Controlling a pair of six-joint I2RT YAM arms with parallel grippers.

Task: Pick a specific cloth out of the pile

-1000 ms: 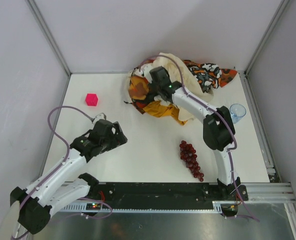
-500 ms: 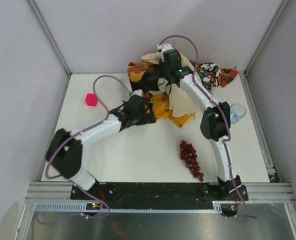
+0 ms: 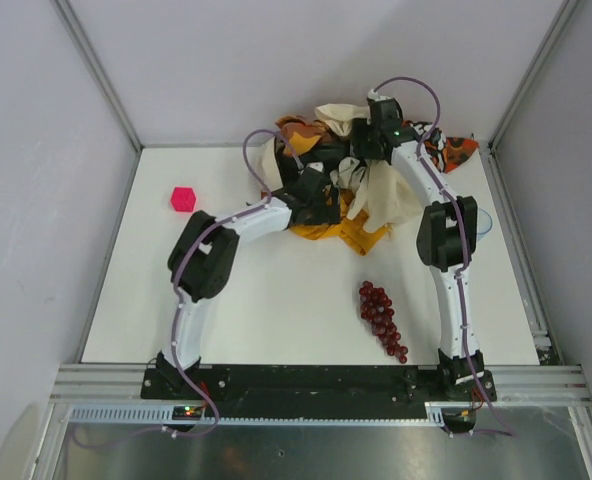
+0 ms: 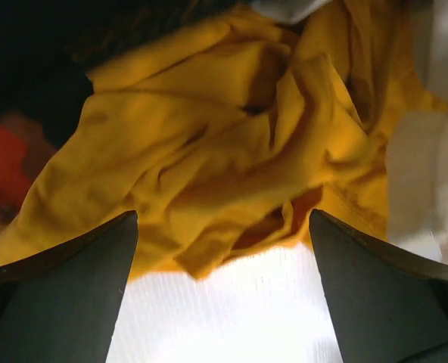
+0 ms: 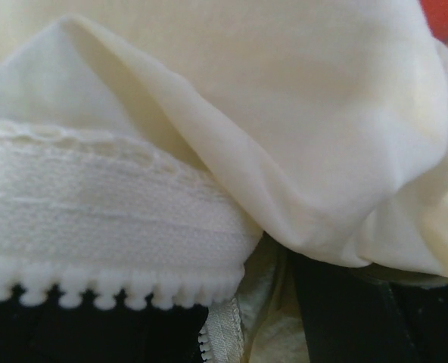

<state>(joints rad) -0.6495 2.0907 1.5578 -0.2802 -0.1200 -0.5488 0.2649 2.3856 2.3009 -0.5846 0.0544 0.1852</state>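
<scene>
Cloth, plain mustard yellow, fills the middle of the left wrist view in loose folds, its near hem lying on the white desk. From above it shows at the lower edge of the pile, top centre of the frame, partly under the cream-beige cloth.

The left fingers stand wide apart at the lower corners of the wrist view, the hem between them and nothing gripped. The right arm reaches into the top of the pile. The right fingers are buried in cream fabric, and whether they are apart or together cannot be told.

The step in hand looks like taking hold of the yellow piece. To do it well, I judge the left fingers should come down over a raised fold near the hem and close on yellow only. They should keep clear of the cream edge at right and the orange-red fabric at left. A thick fold should hold better than a single layer. Drawing it out low, towards the bare desk, should disturb the pile least.
</scene>
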